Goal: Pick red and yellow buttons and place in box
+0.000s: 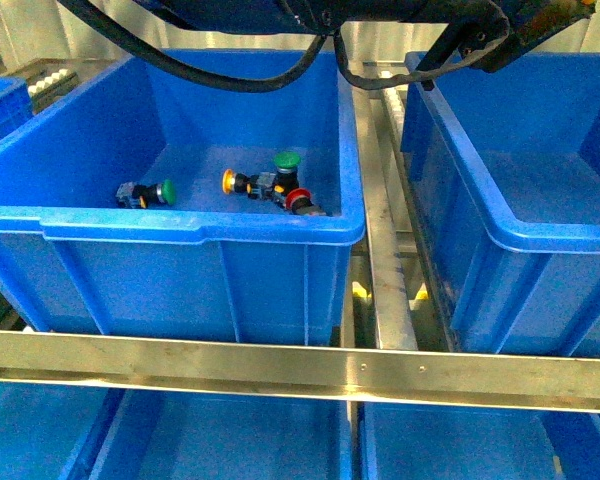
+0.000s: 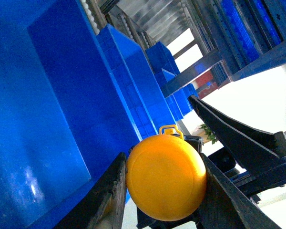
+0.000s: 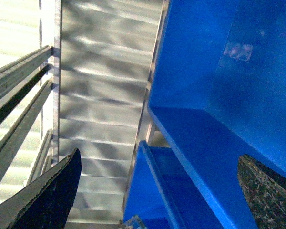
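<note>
In the left wrist view a yellow button (image 2: 166,177) sits cap-forward between the two dark fingers (image 2: 109,195), with my left gripper (image 2: 163,164) shut on it beside a blue wall. The front view shows another yellow button (image 1: 229,181) and a red button (image 1: 299,201) lying on the floor of the left blue bin (image 1: 180,232). The blue box (image 1: 540,240) stands to the right, with nothing on the part of its floor that shows. My right gripper (image 3: 157,191) is open, nothing between its fingers (image 3: 52,191), close to a blue bin wall (image 3: 205,86).
Two green buttons (image 1: 166,190) (image 1: 286,160) lie in the left bin among the others. A metal roller track (image 1: 385,250) runs between bin and box. A steel rail (image 1: 300,370) crosses the front, with more blue bins (image 1: 230,440) below. Dark arm parts and cables (image 1: 470,35) hang overhead.
</note>
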Tool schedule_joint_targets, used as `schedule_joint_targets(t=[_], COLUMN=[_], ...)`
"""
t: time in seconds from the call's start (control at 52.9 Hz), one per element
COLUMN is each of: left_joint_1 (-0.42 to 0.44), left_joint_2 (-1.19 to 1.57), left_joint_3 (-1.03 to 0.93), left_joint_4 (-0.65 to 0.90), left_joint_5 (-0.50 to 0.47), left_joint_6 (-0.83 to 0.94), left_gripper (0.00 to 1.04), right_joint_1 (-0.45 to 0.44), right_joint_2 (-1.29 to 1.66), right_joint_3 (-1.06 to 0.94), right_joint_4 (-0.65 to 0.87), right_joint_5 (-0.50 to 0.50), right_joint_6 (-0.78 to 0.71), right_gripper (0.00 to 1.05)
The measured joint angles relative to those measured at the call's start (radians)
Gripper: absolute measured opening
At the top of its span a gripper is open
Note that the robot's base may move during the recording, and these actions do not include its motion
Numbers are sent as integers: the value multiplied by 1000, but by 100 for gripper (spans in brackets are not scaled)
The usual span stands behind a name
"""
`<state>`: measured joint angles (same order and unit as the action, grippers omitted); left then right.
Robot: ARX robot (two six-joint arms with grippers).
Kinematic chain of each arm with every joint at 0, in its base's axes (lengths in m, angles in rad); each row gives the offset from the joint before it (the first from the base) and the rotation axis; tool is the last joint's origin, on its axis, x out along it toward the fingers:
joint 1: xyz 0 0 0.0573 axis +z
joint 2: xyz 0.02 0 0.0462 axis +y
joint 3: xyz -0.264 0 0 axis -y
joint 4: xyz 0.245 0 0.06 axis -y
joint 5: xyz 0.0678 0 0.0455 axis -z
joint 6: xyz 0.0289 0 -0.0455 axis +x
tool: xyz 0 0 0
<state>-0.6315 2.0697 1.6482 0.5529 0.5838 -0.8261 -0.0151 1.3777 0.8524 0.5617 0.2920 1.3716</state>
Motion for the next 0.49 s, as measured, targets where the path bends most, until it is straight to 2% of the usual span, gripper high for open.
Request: schedule_joint_targets(t=[0.492], left_joint_1=[-27], left_joint_2=[0], left_joint_3=[-20], left_joint_4=[21], left_joint_5=[-7], left_joint_6=[-2], left_gripper=[33], right_joint_1=[79], right_joint_2=[-1], right_joint_3=[31], right_joint_4=[-32], right_joint_5=[23], right_joint_6=[33], right_gripper=[98])
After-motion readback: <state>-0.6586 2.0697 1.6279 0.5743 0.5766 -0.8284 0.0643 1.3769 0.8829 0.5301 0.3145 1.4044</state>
